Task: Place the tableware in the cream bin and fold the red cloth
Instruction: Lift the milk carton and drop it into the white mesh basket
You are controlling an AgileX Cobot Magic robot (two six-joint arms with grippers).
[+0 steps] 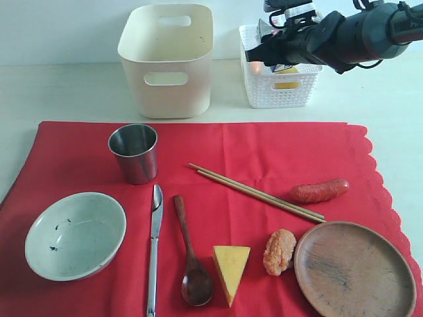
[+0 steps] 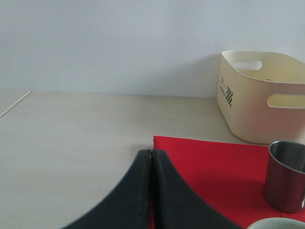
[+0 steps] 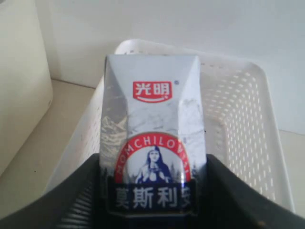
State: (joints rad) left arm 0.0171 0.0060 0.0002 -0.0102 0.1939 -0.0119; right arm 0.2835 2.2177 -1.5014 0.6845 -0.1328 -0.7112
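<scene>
Tableware lies untouched on the red cloth (image 1: 264,145): steel cup (image 1: 134,152), speckled bowl (image 1: 75,234), knife (image 1: 155,247), wooden spoon (image 1: 190,254), chopsticks (image 1: 256,192) and wooden plate (image 1: 355,269). None of it is in the cream bin (image 1: 165,86), which stands just past the cloth's far edge, behind the cup.

My right claw (image 3: 155,202) is spread wide around a milk carton (image 3: 152,119), one finger on each side, and holds it over the white lattice basket (image 1: 277,92) beside the bin. I judge that I am clearing the things that are not tableware, so the task's own steps are not yet begun. The next move, as I see it, calls for lowering the carton inside the basket walls and letting go, then turning toward the cloth. Sausage (image 1: 319,190), cheese wedge (image 1: 231,267) and nugget (image 1: 279,251) sit among the dishes there.

All the tableware is well apart from this claw, on the near side of the basket; the chopsticks and plate are on its side of the cloth.

My left claw (image 2: 151,157) is pressed closed on nothing, raised by the cloth's far left corner, with the cup near.
</scene>
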